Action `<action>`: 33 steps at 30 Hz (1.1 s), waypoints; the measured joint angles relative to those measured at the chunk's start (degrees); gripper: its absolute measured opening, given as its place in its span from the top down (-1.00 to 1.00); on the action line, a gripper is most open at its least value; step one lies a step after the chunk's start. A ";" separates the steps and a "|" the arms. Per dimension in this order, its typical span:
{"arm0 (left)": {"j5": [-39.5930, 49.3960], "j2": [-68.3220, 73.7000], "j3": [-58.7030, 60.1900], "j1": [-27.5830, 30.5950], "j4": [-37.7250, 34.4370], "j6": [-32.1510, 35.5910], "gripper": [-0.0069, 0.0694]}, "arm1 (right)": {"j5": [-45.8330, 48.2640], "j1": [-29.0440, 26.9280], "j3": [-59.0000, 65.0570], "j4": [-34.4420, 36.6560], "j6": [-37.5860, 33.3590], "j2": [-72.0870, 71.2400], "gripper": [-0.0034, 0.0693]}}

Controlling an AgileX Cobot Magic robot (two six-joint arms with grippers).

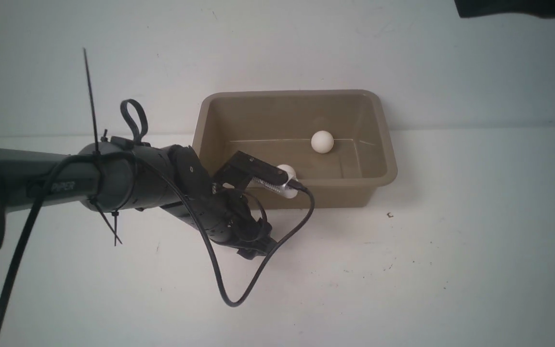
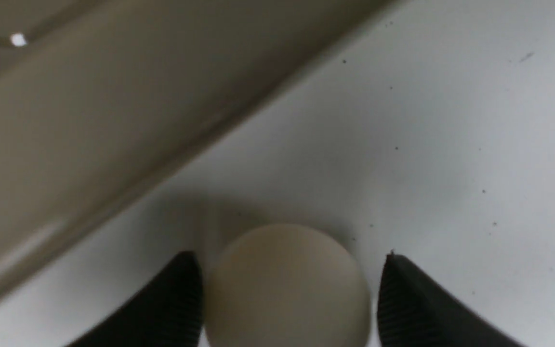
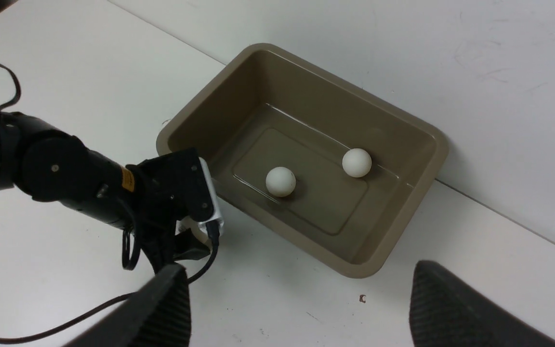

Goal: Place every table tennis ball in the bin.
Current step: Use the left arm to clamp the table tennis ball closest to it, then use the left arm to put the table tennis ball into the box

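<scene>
— Spotted the bin (image 1: pixel 287 92) where?
— Found it just above the middle of the front view, on the white bench (image 1: pixel 451 265), backed against the wall (image 1: pixel 113 48).
— Counted how many balls inside?
— Counted two. Saw the far ball (image 1: pixel 322 141) at the frame's centre, on the bin floor by the back wall. Saw the near ball (image 1: pixel 287 170) lower and left of it, partly hidden behind the left wrist camera (image 1: pixel 253 169).
— Found any outside?
— Found a third ball (image 2: pixel 287 289) on the bench, just beside the bin's outer wall, between the fingers (image 2: pixel 171 308) of the left hand (image 2: pixel 290 258). Placed that hand left of centre in the front view, pointing down in front of the bin's near wall.
— Closed on it?
— Not quite. Stood narrow around it: noticed one finger right at the ball's edge and a thin strip of bench before the other.
— And the right hand (image 3: pixel 299 267)?
— Saw it spread wide, gripping nothing, looking down on the bin from above.
— Anything else?
— Noted a black cable (image 1: pixel 231 302) looping from that camera down to the bench, lower centre of the front view.
</scene>
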 joint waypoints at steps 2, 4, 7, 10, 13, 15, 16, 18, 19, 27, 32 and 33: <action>-0.25 0.00 -0.01 -0.06 -0.06 -0.40 -0.09 | 0.00 0.00 0.00 0.18 0.00 0.00 -0.62; -0.19 0.00 -0.16 -0.06 -0.06 -0.45 -0.10 | 0.00 0.00 0.00 0.41 0.00 0.00 -0.62; 0.71 -0.62 -0.32 -0.06 0.00 -0.34 -0.10 | 0.00 0.00 0.00 0.54 -0.06 0.00 -0.62; 3.25 -1.75 -0.37 -0.06 0.11 -0.32 -0.10 | 0.00 0.00 0.00 0.54 -0.24 0.00 -0.62; 11.03 -6.38 -0.37 -0.35 0.51 -0.57 -0.10 | 0.00 0.00 0.00 0.54 -0.47 0.00 -0.62; 13.09 -9.48 -0.37 -0.92 1.26 -1.27 -0.10 | 0.00 0.00 0.00 0.49 -0.61 0.00 -0.62; 13.34 -11.71 -0.37 -1.28 1.70 -1.86 -0.10 | 0.00 0.00 0.00 0.37 -0.61 0.00 -0.62; 11.67 -16.58 -0.45 -2.14 3.00 -3.56 -0.10 | 0.00 0.00 0.00 -0.26 -0.66 0.00 -0.62; 9.71 -18.79 -0.87 -2.36 3.89 -4.50 -0.10 | 0.00 0.00 0.00 -0.55 -0.66 0.00 -0.62; 6.77 -16.17 -13.82 -1.19 18.81 -13.23 -0.10 | 0.00 0.00 0.00 0.84 -0.66 0.00 -0.62; 15.17 -4.64 -22.70 -0.91 24.24 -14.83 -0.10 | 0.00 0.00 0.00 2.32 -0.66 0.00 -0.62; 16.31 -2.97 -24.17 -0.91 24.31 -14.70 -0.10 | 0.00 0.00 0.00 2.44 -0.66 0.00 -0.62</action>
